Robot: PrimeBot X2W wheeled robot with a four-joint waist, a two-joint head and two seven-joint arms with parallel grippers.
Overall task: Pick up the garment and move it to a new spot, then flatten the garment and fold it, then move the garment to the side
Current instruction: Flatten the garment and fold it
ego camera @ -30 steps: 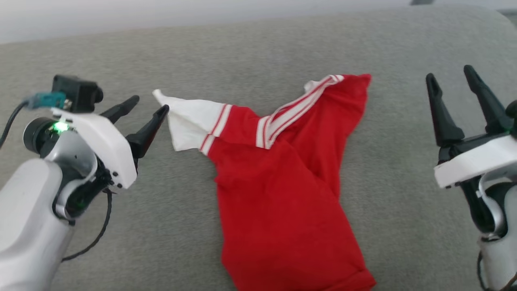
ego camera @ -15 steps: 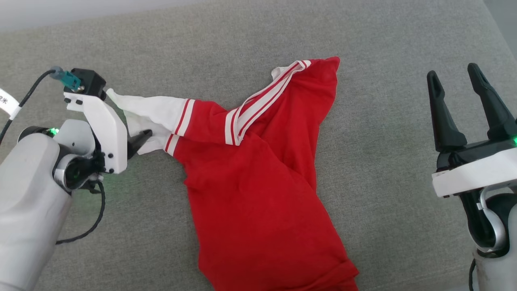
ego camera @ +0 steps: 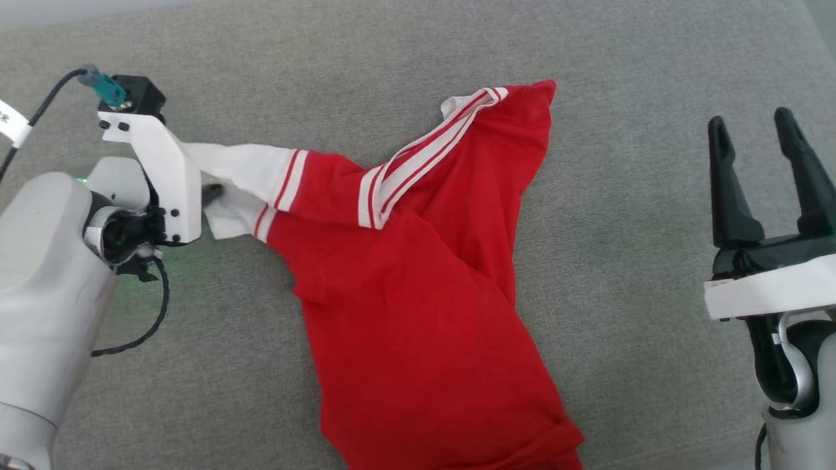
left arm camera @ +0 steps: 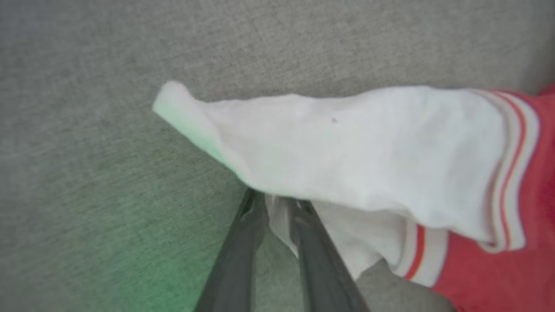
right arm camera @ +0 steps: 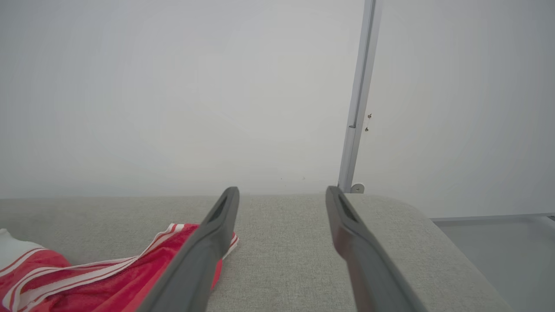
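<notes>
Thin, limp shirt (ego camera: 418,294) should drape when lifted; left end effector (left arm camera: 275,203) pinches white sleeve (left arm camera: 347,143) edge, right end effector (ego camera: 750,117) spread

**A:** Left arm?

**B:** Pale left forearm (ego camera: 39,294) sits low, off the shirt's (ego camera: 418,287) left edge. The wrist is turned so the left gripper (left arm camera: 275,199) points in at the white sleeve (left arm camera: 347,143). Fingers stand close together with a fold of sleeve between the tips. True pinch or not, can't tell.

**A:** Right arm?

**B:** Right gripper (ego camera: 750,117) is well apart from the shirt, off its right edge. Fingers are about level and spread wide, clear of the cloth.
</notes>
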